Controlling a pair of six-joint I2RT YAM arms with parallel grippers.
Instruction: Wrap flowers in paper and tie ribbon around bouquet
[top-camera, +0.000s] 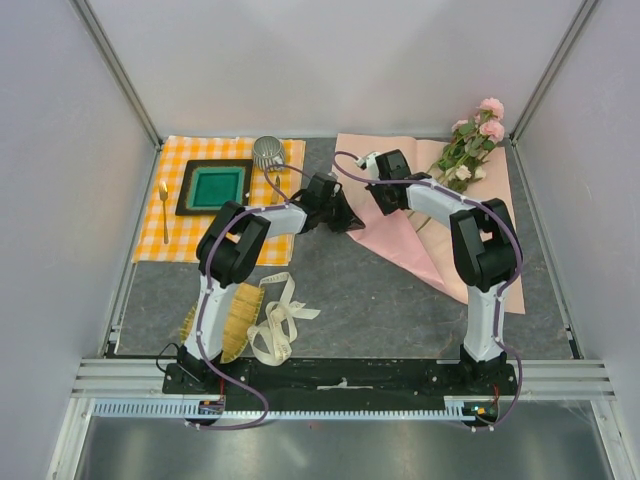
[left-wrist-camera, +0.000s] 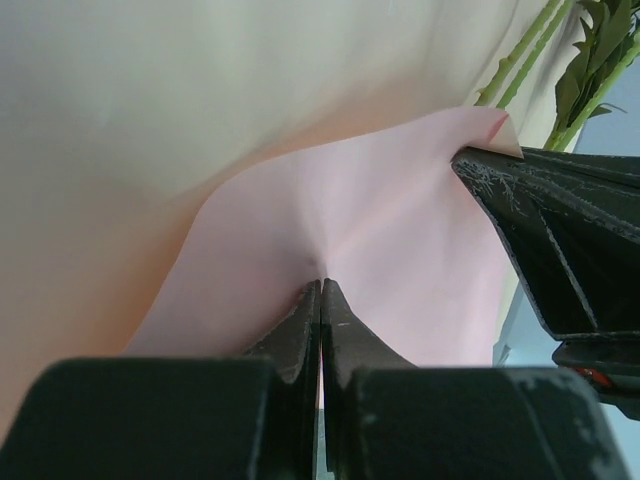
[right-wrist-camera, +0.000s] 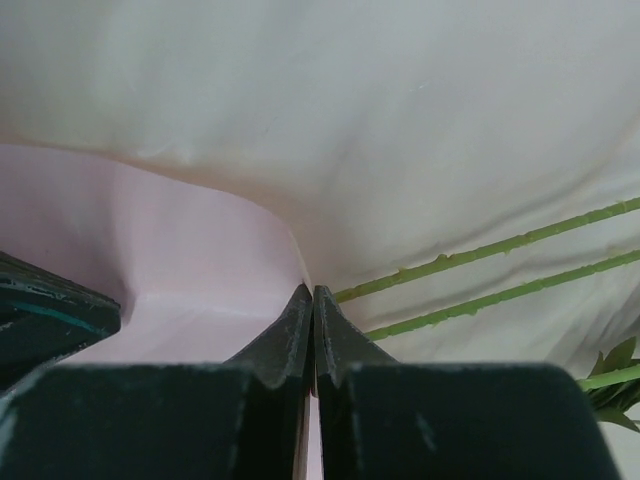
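– Closest to you, by the arm bases, what lies there?
– Near left, the bamboo mat (top-camera: 232, 325), with the ribbon (top-camera: 275, 320) loosely looped just beside it on the right and nothing holding it. Farther back on the left, the checked cloth (top-camera: 185, 235) carries the green tray (top-camera: 215, 187).
– And your fingers?
– Your left gripper (left-wrist-camera: 320, 290) has its jaws pressed together on a fold of the paper (top-camera: 405, 250). Your right gripper (right-wrist-camera: 313, 295) is likewise clamped on the sheet's edge, just beside the stems. The flowers (top-camera: 480, 125) lie on the paper at far right, blooms toward the far corner.
– How will it handle?
– The paper looks thin, light and quick to crease or tear, so keep to its edges. The stems seem slender and bendable, so I'd gather them low, away from the blooms. The grey table (top-camera: 380, 310) looks flat and matte, and pale walls close in on three sides.
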